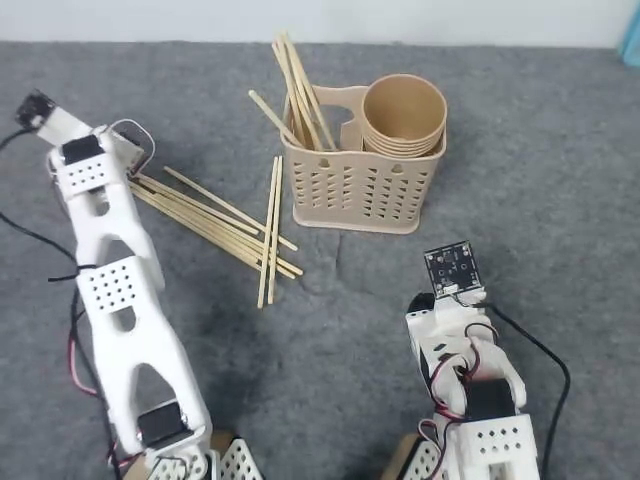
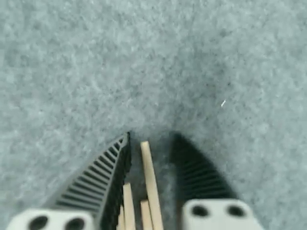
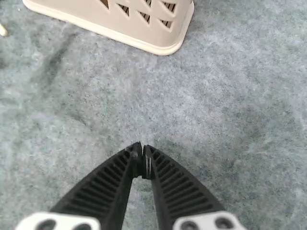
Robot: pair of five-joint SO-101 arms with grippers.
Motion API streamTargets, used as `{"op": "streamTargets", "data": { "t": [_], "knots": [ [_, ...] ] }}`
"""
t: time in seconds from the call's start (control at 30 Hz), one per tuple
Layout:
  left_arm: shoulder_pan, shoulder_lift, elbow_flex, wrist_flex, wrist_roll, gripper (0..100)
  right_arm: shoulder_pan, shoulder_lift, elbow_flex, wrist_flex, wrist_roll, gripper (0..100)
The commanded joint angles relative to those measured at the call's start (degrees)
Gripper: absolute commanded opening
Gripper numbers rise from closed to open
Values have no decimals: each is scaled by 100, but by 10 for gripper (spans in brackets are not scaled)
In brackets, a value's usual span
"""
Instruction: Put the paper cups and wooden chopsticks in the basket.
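I'm holding my left fingers (image 2: 112, 167) apart, straddling the loose chopsticks (image 2: 149, 177), which are lying on the counter (image 2: 201, 62) with long axes running along the fingers, ends pointing toward the tips. My right fingers (image 3: 127, 175) are pressing together, empty, near the basket (image 3: 144, 28) holding the paper cups (image 1: 404, 115).

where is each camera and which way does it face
High view: above the table, looking down on the basket, loose chopsticks, left arm and right arm.
Left wrist view: on the left arm, looking down past the open left claw at chopsticks on the table.
Right wrist view: on the right arm, past the shut right claw toward the basket.
Shared: basket in high and right wrist views.
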Motion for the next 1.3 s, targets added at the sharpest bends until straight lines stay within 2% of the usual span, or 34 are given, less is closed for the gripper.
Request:
{"op": "streamTargets", "data": {
  "t": [0.0, 0.17, 0.37, 1.03, 1.13, 1.27],
  "knots": [
    [114, 255, -936, 677, 53, 17, 40, -57, 114, 22, -9, 9],
    [123, 448, -2255, 1969, 35, 10, 40, -57, 114, 13, -9, 9],
    [149, -70, -2193, 2831, -202, 10, 40, -57, 114, 13, -9, 9],
    [-818, -2013, -2132, 2884, -404, 9, 40, -57, 114, -4, -9, 9],
    [-985, -2532, -1824, 2884, -404, 9, 40, -57, 114, -4, -9, 9],
    [-1081, -3508, -796, 2884, -431, 9, 40, -57, 114, -4, -9, 9]
  ]
}}
